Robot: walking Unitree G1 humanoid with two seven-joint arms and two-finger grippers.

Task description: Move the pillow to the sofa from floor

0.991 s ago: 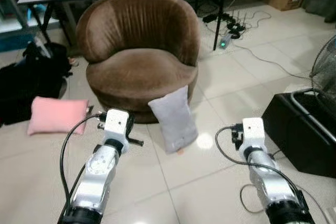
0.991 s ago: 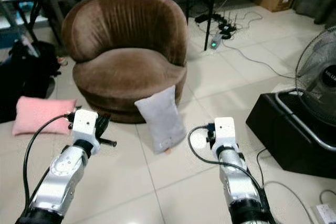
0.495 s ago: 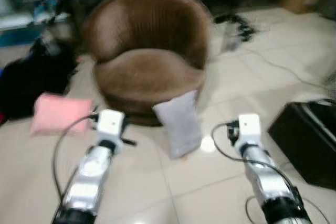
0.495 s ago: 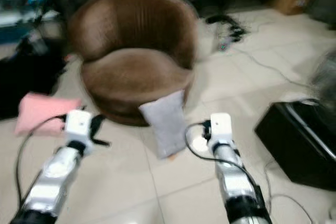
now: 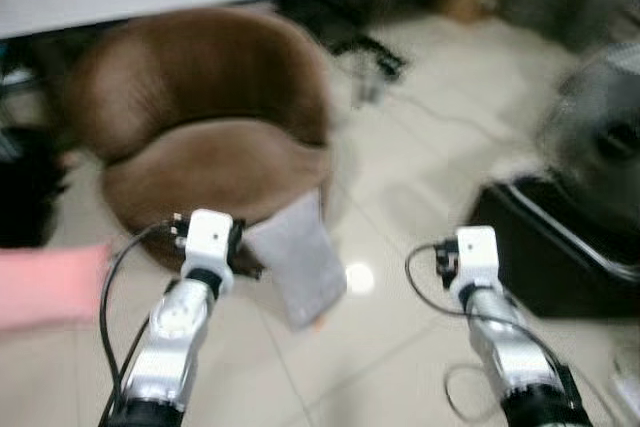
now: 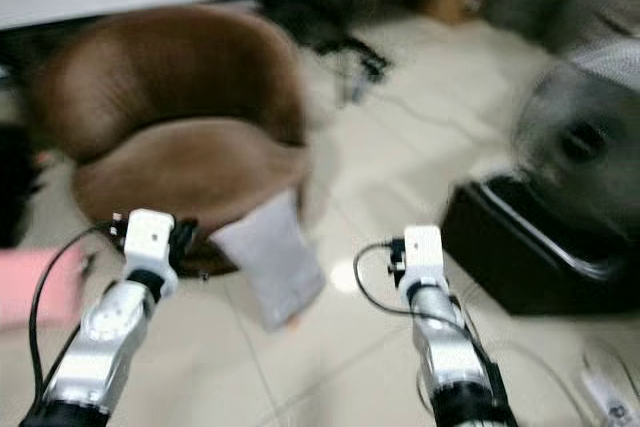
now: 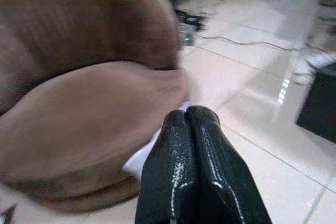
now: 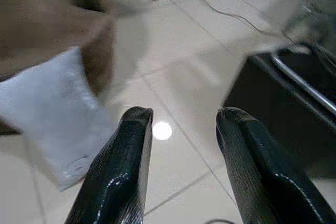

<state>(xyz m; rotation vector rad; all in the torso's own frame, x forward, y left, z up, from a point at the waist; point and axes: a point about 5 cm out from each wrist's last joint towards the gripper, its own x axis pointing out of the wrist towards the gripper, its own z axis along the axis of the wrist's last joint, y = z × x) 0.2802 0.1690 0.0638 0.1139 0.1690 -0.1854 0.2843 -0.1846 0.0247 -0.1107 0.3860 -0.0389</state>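
1. Pink pillow (image 5: 50, 284) is lying on the tiled floor (image 5: 400, 347) at the far left, partly cut off by the frame. Risk: it may be taken for the target, or get kicked if the robot is stepping that way.
2. Left gripper (image 7: 190, 124) is hovering low in front of the brown sofa chair (image 5: 200, 137), fingers pressed together, holding nothing. Risk: arriving at the pillow like this, it would only be pushing the fabric along the tile.
3. Grey pillow (image 5: 298, 267) is standing on the floor, leaning against the chair's front, between the two arms. Risk: a nudge could be tipping it flat, making the pinch harder. Soft fabric may be slipping from a shallow grip.
4. Right gripper (image 8: 184, 124) is hanging over bare tile beside the grey pillow, fingers apart, empty.
5. Black box (image 5: 560, 257) and a fan (image 5: 600, 137) are sitting at the right, with a cable (image 5: 470, 397) on the floor near the right arm. Risk: snagging or bumping while views are blurring.
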